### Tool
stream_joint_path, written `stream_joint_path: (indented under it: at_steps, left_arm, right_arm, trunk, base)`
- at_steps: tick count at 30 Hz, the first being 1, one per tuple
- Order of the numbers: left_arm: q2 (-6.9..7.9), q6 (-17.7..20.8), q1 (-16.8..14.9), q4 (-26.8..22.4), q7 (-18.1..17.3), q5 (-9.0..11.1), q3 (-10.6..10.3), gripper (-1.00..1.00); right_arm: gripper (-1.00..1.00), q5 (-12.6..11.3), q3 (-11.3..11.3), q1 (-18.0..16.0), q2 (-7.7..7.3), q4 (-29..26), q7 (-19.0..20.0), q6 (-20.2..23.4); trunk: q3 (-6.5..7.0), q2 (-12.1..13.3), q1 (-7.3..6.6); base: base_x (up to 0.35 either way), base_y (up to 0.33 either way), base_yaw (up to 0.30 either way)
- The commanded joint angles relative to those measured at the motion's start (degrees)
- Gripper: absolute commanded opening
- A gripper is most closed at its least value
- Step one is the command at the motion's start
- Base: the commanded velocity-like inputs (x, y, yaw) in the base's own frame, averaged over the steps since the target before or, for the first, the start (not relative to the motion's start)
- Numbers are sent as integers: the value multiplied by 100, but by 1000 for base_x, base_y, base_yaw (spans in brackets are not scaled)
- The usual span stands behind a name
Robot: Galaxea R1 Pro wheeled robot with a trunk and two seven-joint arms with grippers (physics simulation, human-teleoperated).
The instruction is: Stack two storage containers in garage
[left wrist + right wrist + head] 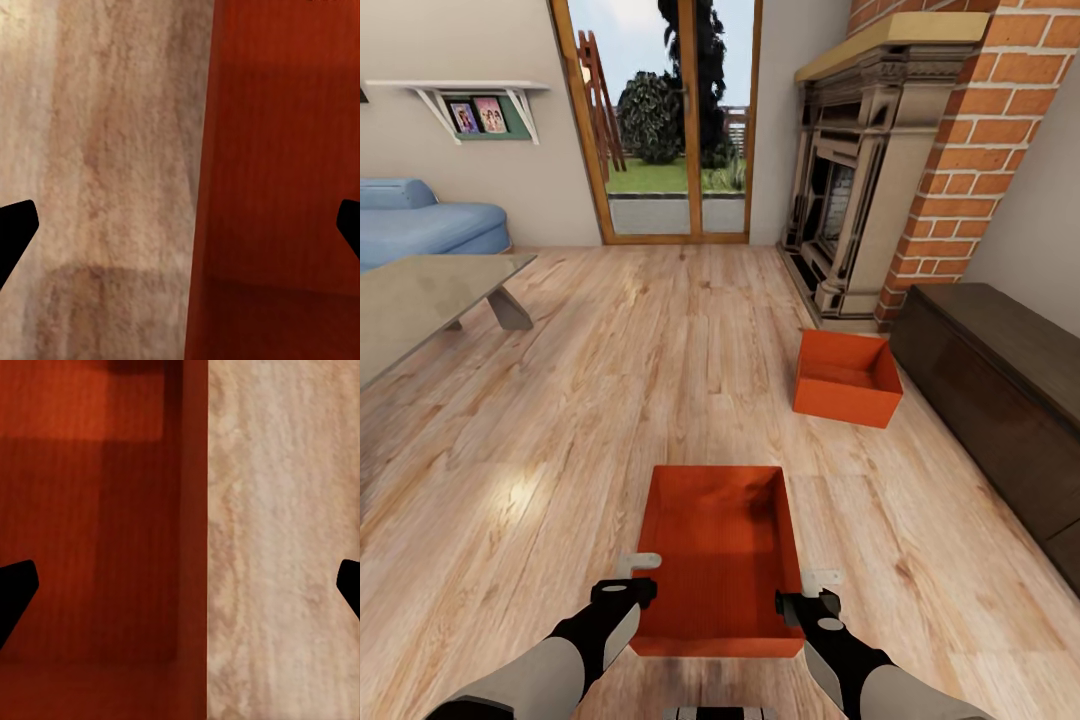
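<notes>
Two orange-red storage containers rest on the light wood floor of the living room. The near container [720, 560] lies right in front of me, open side up. The far container [847, 378] sits tilted by the fireplace. My left gripper [632, 590] hangs open over the near container's left wall [196, 225], one finger [16, 231] above the floor and the other above the bin's inside. My right gripper [807, 600] is open too, straddling the right wall [193, 547] in the same way. Neither gripper holds anything.
A dark low cabinet [1000, 390] runs along the right wall. The brick fireplace [860, 200] stands behind the far container. A glass-topped table [420, 300] and a blue sofa [420, 225] are at the left. A glass door [660, 120] is straight ahead.
</notes>
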Motion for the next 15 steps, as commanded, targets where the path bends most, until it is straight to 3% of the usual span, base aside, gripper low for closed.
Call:
stream_joint_path:
  at_steps: [1, 15]
  left_arm:
    - [2, 31, 0, -13, 35, 60, -50, 100]
    - [3, 31, 0, -15, 28, 60, -50, 100]
  right_arm:
    - [100, -17, 46, -4, 0, 6, -34, -12]
    - [100, -17, 46, -3, 0, 6, -34, -5]
  trunk:
    - [-4, -2, -1]
    - [-4, -2, -1]
  base:
    - [0, 0, 0]
    - [0, 0, 0]
